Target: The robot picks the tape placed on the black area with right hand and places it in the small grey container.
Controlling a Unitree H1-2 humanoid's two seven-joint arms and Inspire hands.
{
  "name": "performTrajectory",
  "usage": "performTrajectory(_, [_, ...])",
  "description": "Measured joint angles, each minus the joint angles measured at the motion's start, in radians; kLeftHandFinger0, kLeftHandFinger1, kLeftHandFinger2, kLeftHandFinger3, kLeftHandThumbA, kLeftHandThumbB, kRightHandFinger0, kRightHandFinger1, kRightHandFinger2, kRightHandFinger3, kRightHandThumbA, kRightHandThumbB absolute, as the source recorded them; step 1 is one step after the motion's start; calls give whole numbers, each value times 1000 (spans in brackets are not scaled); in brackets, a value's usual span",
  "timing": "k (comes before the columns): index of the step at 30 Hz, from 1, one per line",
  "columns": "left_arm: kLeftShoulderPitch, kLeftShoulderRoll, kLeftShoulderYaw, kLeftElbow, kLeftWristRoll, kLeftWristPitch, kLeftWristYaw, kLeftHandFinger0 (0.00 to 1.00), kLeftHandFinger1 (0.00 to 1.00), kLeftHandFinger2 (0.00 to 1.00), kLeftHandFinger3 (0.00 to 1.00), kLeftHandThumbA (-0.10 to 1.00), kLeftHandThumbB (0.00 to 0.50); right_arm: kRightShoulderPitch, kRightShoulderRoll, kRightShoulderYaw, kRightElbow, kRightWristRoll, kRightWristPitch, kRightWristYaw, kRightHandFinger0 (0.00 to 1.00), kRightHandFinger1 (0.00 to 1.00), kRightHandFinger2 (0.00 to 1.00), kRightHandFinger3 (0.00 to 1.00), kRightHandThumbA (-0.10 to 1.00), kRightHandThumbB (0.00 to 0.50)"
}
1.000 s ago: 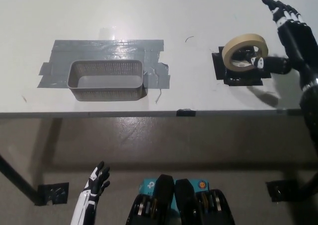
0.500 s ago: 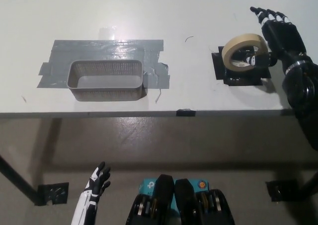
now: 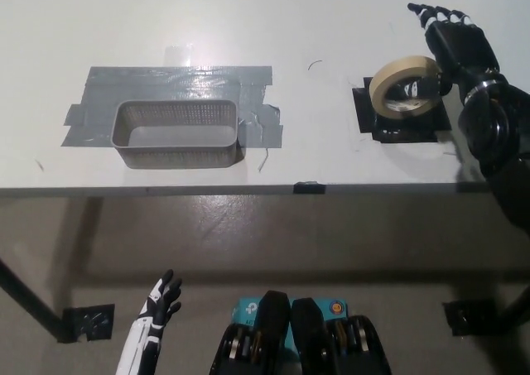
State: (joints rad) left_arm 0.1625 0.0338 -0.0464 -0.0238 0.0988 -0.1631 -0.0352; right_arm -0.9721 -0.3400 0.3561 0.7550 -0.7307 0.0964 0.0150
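the roll of beige tape [image 3: 403, 85] sits tilted on the black area [image 3: 401, 117] at the right side of the white surface [image 3: 248, 19], its open ring facing up toward the camera. the black right hand [image 3: 451, 44] is right against the roll's far right edge — fingers stretched out and apart, pointing away across the surface, with nothing gripped between them. whether it is actually touching the roll i can't tell, since the hand partly overlaps it from behind. the black forearm runs down and off the right edge of the view.

well apart to the left stands the small grey container [image 3: 177, 133], a mesh basket with nothing inside it, set on a patch of grey tape strips [image 3: 178, 85] stuck to the surface.

the white left hand [image 3: 159, 304] hangs low at the lower left, below the surface's front edge — fingers loosely spread, holding nothing.
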Motion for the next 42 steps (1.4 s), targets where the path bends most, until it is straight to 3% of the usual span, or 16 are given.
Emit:
performTrajectory(9, [-2,1,-1,0,2,0,0,1000,1000,1000,1000,1000,0,-43,17,42,146,0,-6,4,1000,1000,1000,1000,858,500])
performTrajectory(15, [-9,6,-2,-1,3,0,0,1000,1000,1000,1000,1000,0,-80,31,90,270,1,-22,7,1000,1000,1000,1000,618,496])
performTrajectory(16, [-9,7,-2,-2,3,0,0,1000,1000,1000,1000,1000,2,-89,34,92,286,3,-26,10,1000,1000,1000,1000,545,433])
performTrajectory(17, [-9,7,-3,-2,3,0,0,1000,1000,1000,1000,1000,3,-100,37,93,305,6,-31,13,1000,1000,1000,1000,497,443])
performTrajectory(18, [-9,7,-3,-2,3,0,0,1000,1000,1000,1000,1000,8,-111,40,91,326,13,-40,15,1000,1000,1000,1000,282,401])
performTrajectory(19, [-9,6,-4,-3,3,0,0,1000,1000,1000,1000,1000,8,-117,44,81,341,20,-51,7,383,440,550,761,119,346])
performTrajectory(20, [-9,7,-5,-3,3,0,0,1000,1000,1000,1000,1000,7,-122,50,65,357,30,-67,-6,91,227,371,474,-17,285])
performTrajectory(21, [-10,7,-5,-3,3,1,0,1000,1000,1000,1000,1000,7,-122,56,55,366,35,-78,-25,4,89,295,334,-97,207])
performTrajectory(22, [-10,7,-5,-3,3,2,0,1000,1000,1000,1000,1000,6,-120,61,51,371,38,-87,-42,0,160,453,480,-100,158])
performTrajectory(23, [-10,7,-5,-2,3,3,0,1000,1000,1000,1000,1000,6,-116,68,47,379,40,-98,-64,0,202,528,566,-100,142])
performTrajectory(24, [-10,7,-5,-2,3,3,0,1000,1000,1000,1000,1000,12,-111,73,44,383,42,-110,-83,0,272,628,717,-92,126])
performTrajectory(29, [-14,7,-5,-2,3,4,-1,1000,1000,1000,1000,1000,12,-93,96,21,386,50,-160,-171,0,301,645,725,-30,97])
performTrajectory(32, [-17,8,-6,-2,3,4,-1,1000,1000,1000,1000,1000,32,-82,110,1,386,58,-190,-215,1,315,647,697,-57,120])
performTrajectory(36, [-24,11,-6,-2,4,4,-1,1000,1000,1000,1000,1000,33,-78,124,-22,386,70,-240,-278,0,338,674,695,-56,106])
performTrajectory(40, [-29,15,-7,-3,4,4,-3,1000,1000,1000,1000,1000,43,-78,127,-40,386,84,-286,-337,0,338,663,693,-99,141])
performTrajectory(42, [-32,16,-7,-3,4,4,-3,1000,1000,1000,1000,1000,48,-81,128,-51,387,91,-311,-371,0,352,689,779,-96,143])
